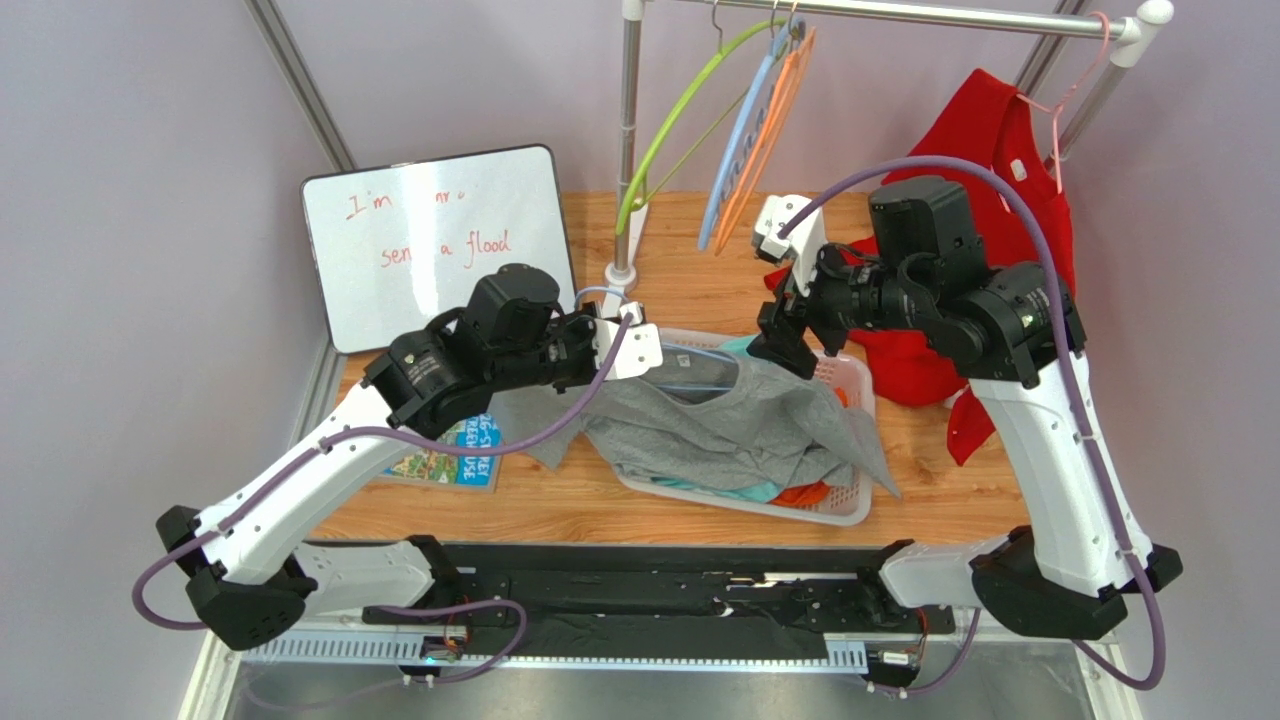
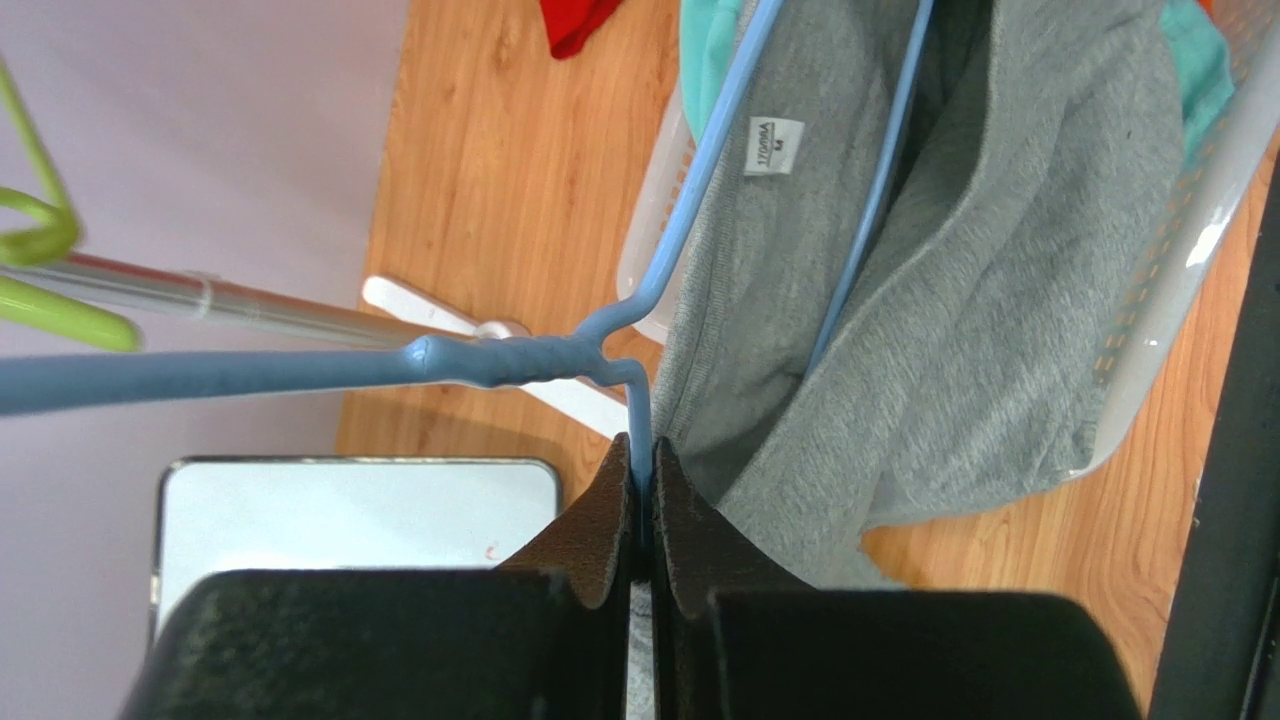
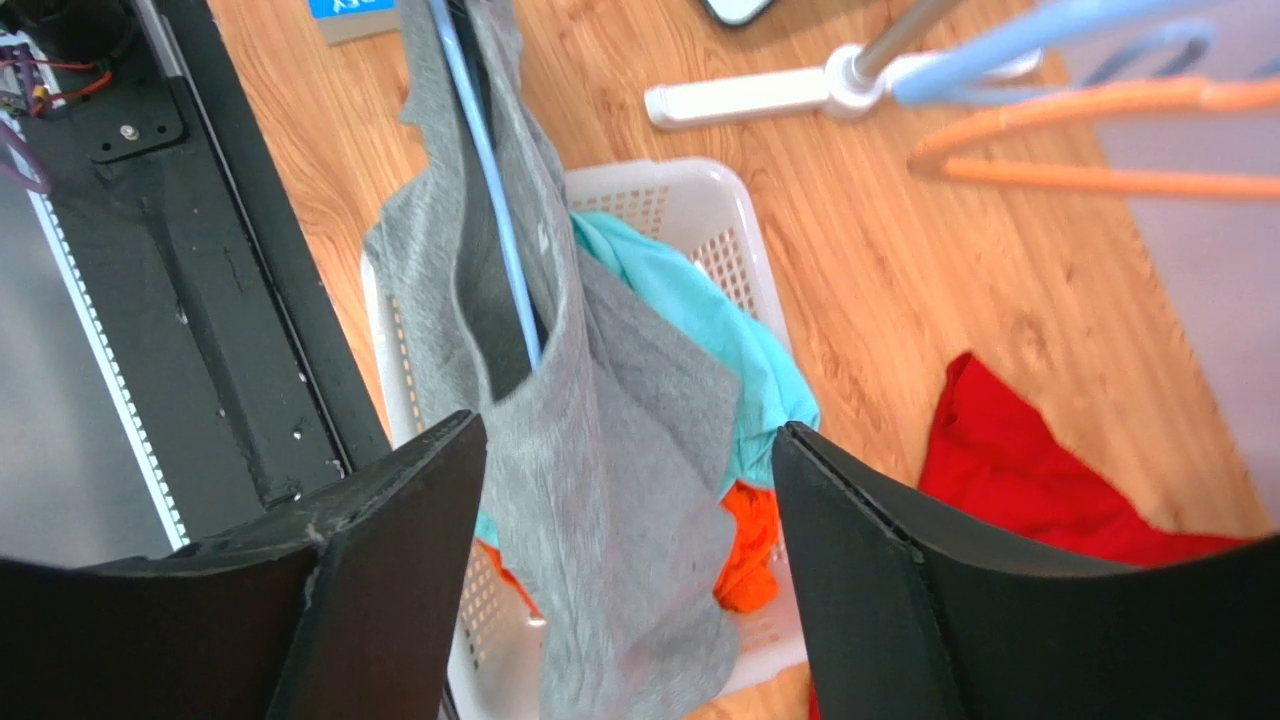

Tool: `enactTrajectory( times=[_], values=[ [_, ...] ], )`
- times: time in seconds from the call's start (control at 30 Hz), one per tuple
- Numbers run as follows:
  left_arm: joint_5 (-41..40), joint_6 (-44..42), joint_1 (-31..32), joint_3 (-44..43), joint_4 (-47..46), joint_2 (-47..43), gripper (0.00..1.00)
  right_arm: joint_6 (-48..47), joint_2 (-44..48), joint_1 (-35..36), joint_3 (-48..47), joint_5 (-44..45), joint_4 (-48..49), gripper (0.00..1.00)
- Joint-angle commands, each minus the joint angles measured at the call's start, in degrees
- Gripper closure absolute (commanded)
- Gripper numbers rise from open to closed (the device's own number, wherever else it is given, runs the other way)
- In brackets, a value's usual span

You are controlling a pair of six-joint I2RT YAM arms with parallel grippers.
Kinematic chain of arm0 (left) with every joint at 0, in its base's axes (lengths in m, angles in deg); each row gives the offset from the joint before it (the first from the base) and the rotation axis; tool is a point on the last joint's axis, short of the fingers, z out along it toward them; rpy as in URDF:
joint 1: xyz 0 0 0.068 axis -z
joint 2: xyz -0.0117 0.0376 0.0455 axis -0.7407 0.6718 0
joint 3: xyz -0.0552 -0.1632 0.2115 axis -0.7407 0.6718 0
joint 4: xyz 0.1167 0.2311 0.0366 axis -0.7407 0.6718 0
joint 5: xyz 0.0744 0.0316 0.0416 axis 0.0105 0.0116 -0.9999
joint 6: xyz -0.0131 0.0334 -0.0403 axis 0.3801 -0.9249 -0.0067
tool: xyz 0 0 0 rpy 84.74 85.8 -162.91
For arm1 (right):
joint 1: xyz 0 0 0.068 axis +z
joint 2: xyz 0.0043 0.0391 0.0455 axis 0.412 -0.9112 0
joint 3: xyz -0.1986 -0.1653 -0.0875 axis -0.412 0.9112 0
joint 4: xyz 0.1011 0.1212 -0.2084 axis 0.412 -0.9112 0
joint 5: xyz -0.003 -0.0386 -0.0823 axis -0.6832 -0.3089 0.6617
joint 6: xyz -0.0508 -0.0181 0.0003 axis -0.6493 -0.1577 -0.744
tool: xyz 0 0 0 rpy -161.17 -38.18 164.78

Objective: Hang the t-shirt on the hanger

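The grey t-shirt point(image 1: 721, 428) hangs over the white basket point(image 1: 860, 507), with the thin periwinkle hanger point(image 2: 496, 360) threaded through its neck. Its white label point(image 2: 769, 146) shows inside the collar. My left gripper point(image 2: 643, 468) is shut on the hanger's wire just below the twisted neck, at the shirt's left side point(image 1: 639, 348). My right gripper point(image 3: 624, 435) is wide open above the shirt's right side point(image 1: 781, 353). The grey cloth point(image 3: 631, 450) hangs below and between its fingers without touching them. The hanger's arm point(image 3: 496, 195) runs inside the shirt.
The basket holds a teal garment point(image 3: 706, 315) and an orange one point(image 3: 751, 548). A red t-shirt point(image 1: 1022, 180) hangs on a pink hanger at the right. Green, light-blue and orange hangers point(image 1: 751, 120) hang on the rack. A whiteboard point(image 1: 436, 240) and a book point(image 1: 451, 458) stand at the left.
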Motion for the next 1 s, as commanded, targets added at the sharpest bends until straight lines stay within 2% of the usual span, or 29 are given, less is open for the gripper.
enactTrajectory(
  times=[0.0, 0.2, 0.23, 0.43, 0.7, 0.77, 0.8, 0.83, 0.9, 0.97],
  values=[
    [0.1, -1.3, 1.3, -9.5, 3.5, 2.2, 1.00, -2.6, -2.5, 4.9, -3.9, -1.3, -9.7, 0.28],
    [3.3, -1.8, 1.4, -14.1, 4.4, 4.1, 1.00, -1.8, -1.4, 10.1, -0.1, -0.9, -4.5, 0.33],
    [4.0, -2.1, 1.4, -14.4, 4.5, 4.0, 1.00, -2.1, -1.2, 10.5, 0.5, -0.2, -3.2, 0.37],
    [8.4, -5.1, 2.0, -15.8, 4.6, 3.4, 1.00, -2.7, -2.1, 11.2, 1.0, -1.3, -5.0, 0.50],
    [10.9, -7.3, 4.6, -16.3, 5.2, 3.4, 1.00, 1.4, -2.2, 13.2, 3.1, -4.0, -4.6, 0.49],
    [11.3, -7.3, 5.1, -16.5, 5.2, 3.7, 1.00, 2.1, -2.7, 13.7, 2.9, -4.8, -4.0, 0.65],
    [11.5, -7.0, 5.3, -17.0, 5.1, 3.8, 1.00, 2.7, -3.0, 14.0, 2.8, -4.8, -3.8, 0.92],
    [11.6, -6.6, 5.3, -17.3, 5.2, 4.1, 1.00, 3.0, -3.2, 14.1, 2.6, -4.4, -4.1, 1.00],
    [11.6, -5.5, 5.3, -17.5, 5.9, 4.0, 1.00, 3.3, -2.2, 13.8, 3.3, -3.3, -3.8, 1.00],
    [11.0, -4.0, 5.0, -16.9, 6.7, 2.9, 0.93, 4.5, 0.1, 13.1, 6.1, -2.6, -1.5, 1.00]
  ],
)
